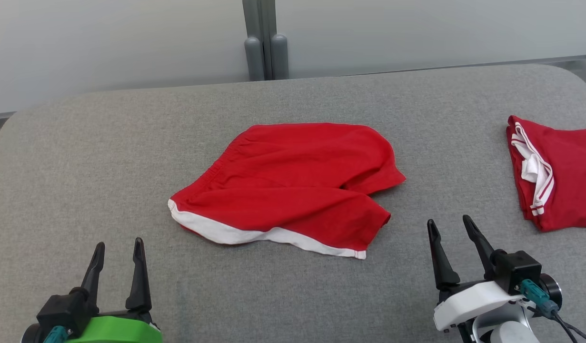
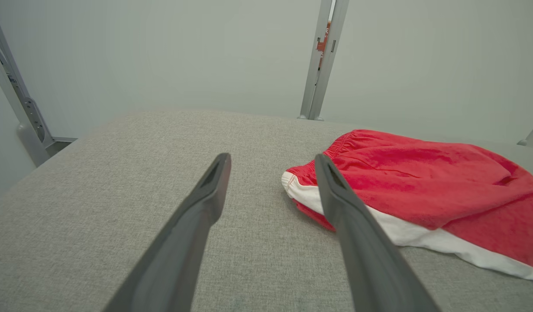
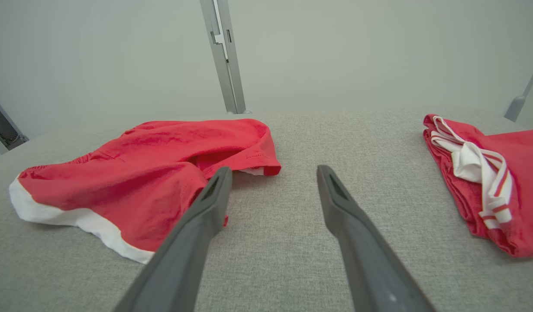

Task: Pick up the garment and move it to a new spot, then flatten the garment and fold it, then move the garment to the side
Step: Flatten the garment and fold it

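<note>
Overhead, from the robot's head camera: a broad desk [image 1: 83, 157] covered in light grey woven fabric spans the frame, its far corners rounded. The cloth is finely textured and evenly lit. Behind it rises a pale, plain wall [image 1: 107, 43], split near the middle by a vertical grey metal post [image 1: 266, 28] with two rounded grey caps [image 1: 253, 57] at its foot, where it meets the desk's far edge.

Near the middle of the desk lie the red shorts [image 1: 283, 181], loosely spread and creased. The gathered waistband runs along the far left side, and a white band trims the edge nearest the robot. On the right, one leg lies partly over the other.

At the desk's right edge, well apart from the shorts, sits a second red garment [image 1: 559, 176], folded, with white-and-red striped trim showing. The frame cuts it off.

The left hand [image 1: 119, 243] – green housing, two long dark fingers – is at the lower left over bare fabric, nearer the robot than the shorts' white-trimmed corner. Its fingers stand wide apart and hold nothing. The right hand [image 1: 448, 220], white-housed, is at the lower right, between the shorts and the folded garment. It too is spread wide and empty.

From the left wrist, a slanted metal frame upright [image 2: 15, 99] stands beyond the desk's left corner, against the same pale wall.
</note>
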